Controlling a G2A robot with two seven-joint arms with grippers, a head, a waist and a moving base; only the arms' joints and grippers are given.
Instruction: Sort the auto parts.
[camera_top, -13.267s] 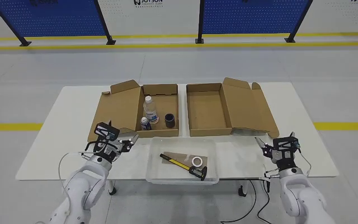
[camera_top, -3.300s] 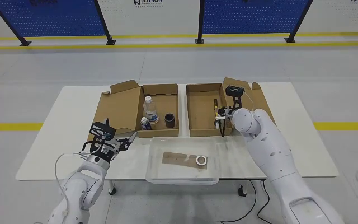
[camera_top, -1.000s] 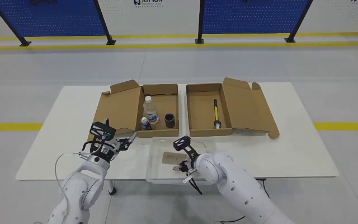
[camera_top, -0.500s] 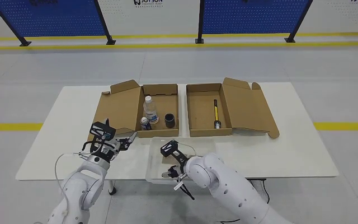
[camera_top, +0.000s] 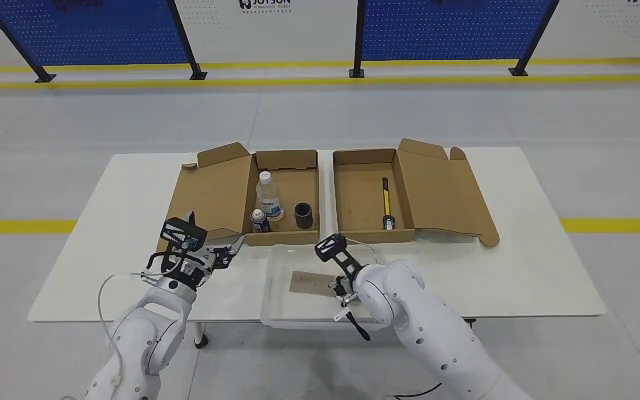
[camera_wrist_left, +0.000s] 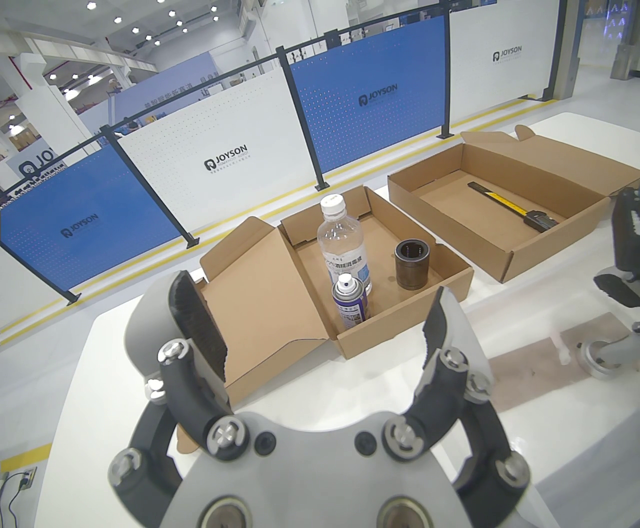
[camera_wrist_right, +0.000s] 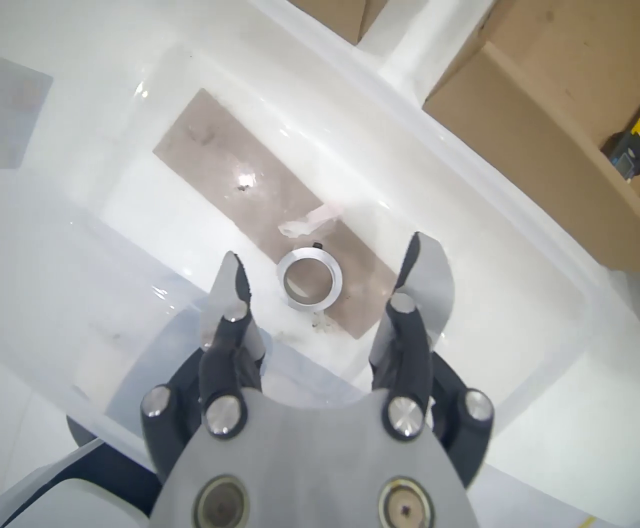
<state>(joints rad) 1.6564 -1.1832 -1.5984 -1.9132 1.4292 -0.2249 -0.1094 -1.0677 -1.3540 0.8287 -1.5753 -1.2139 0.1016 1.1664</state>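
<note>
On the table (camera_top: 90, 230) the boxes (camera_top: 288, 160) already hold four items; only the ring (camera_wrist_right: 310, 299) waits in the bin (camera_wrist_right: 500, 175), under the open, empty right hand (camera_wrist_right: 324, 250)

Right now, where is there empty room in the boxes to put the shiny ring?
The right box has bare floor between its left wall and the caliper. The left box is more crowded: bottle, spray can, black cylinder.
</note>
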